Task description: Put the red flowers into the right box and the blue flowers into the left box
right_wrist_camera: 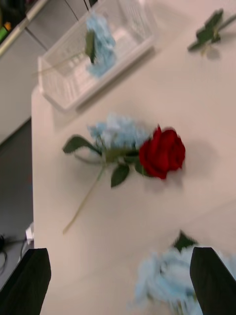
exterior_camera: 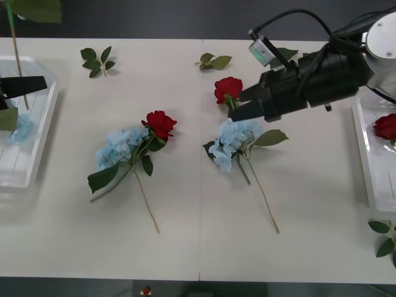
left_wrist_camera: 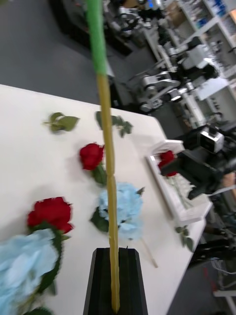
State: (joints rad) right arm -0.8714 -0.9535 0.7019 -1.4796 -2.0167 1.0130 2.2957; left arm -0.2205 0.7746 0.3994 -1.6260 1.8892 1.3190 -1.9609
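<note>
From the left: the left box [exterior_camera: 37, 158] sits at the desk's [exterior_camera: 185, 247] left edge with one blue flower [exterior_camera: 21, 131] already in it. My left end effector [exterior_camera: 28, 86] hovers over that box, fingers clamped together on a thin stem [left_wrist_camera: 109, 197] that stands upright between them; I can't tell from here which bloom is on top.

Next along the desk lies a pair touching each other: a blue cluster [exterior_camera: 120, 145] with a red rose [exterior_camera: 161, 124] against its upper right, stems trailing toward me. Past the centre seam is a second pair, a red rose [exterior_camera: 228, 88] just above a blue cluster [exterior_camera: 232, 142].

My right end effector [exterior_camera: 238, 104] hangs right beside that second rose, black fingers [right_wrist_camera: 32, 280] apart and empty. The right box [exterior_camera: 371, 161] at the far edge holds one red rose [exterior_camera: 387, 125].

I judge these flowers to be very light, with soft blooms that crush or snag and thin stiff stems. I'd pinch the stem just under the rose head, clear of the blue petals, since the blue cluster could drag along. Loose leaf sprigs [exterior_camera: 97, 60] stay put.
</note>
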